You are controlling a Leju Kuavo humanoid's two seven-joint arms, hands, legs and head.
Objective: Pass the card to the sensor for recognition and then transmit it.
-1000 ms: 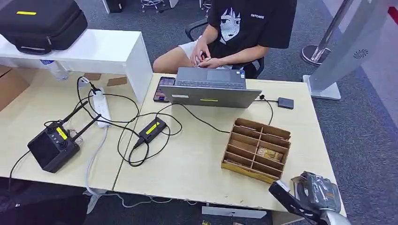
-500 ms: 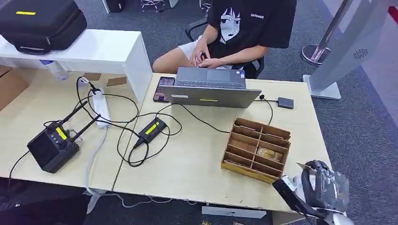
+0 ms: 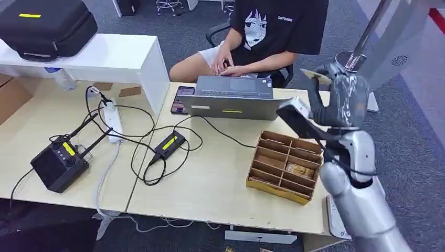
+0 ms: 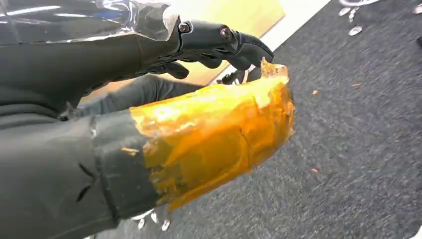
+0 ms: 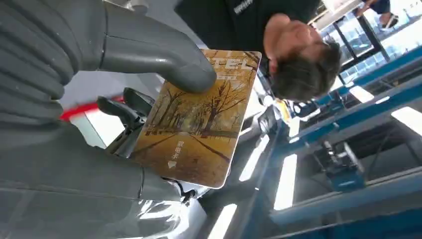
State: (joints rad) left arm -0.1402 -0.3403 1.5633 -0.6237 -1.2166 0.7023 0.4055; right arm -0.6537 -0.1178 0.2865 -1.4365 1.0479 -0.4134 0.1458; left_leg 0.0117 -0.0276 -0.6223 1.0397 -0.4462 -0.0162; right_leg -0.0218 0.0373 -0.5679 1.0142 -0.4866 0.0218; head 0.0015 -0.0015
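Right hand [image 3: 336, 100] pinches the hotel key card [image 5: 196, 119] between thumb and fingers, raised high over the table's [image 3: 220, 184] far right above the wooden slotted organizer [image 3: 286, 167], already lifted away from the sensor; left hand [image 4: 219, 42] open, holding nothing.

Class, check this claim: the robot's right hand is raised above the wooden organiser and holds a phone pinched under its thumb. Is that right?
Not quite. The right hand is raised above the wooden organiser, but it holds a card, not a phone. The right wrist view shows the card, printed with trees, pinched under the thumb.
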